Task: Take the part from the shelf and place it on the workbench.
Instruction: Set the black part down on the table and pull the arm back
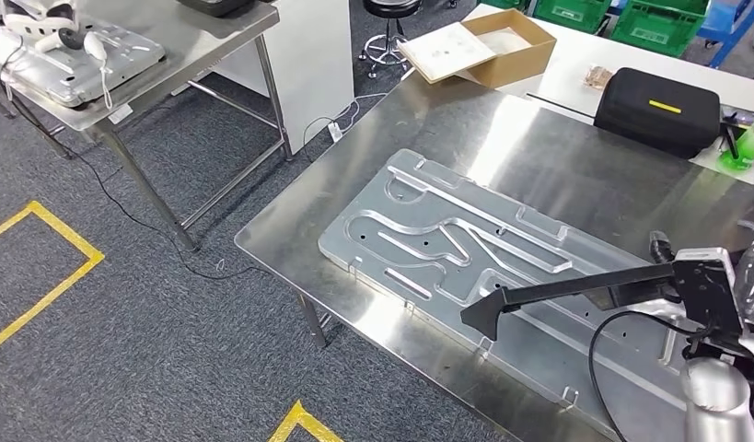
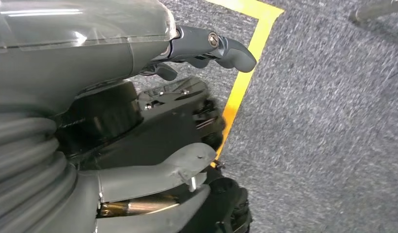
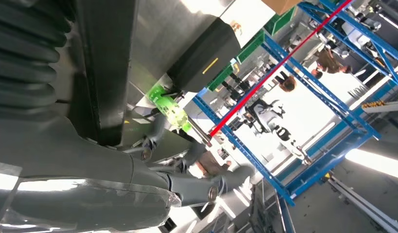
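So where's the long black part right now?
In the head view the long black part is held by the right hand at the picture's right, stretched out above the embossed silver metal panel lying on the steel workbench.

The large flat embossed silver metal panel [image 1: 465,249] on the steel tabletop [image 1: 354,175] runs under a black angled bar [image 1: 575,290] and off the lower right edge. The right hand [image 3: 206,179] blurs against bright background, its grasp unclear.

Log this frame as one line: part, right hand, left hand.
part: long black bar above steel workbench | right hand: holds part | left hand: hanging, holds nothing
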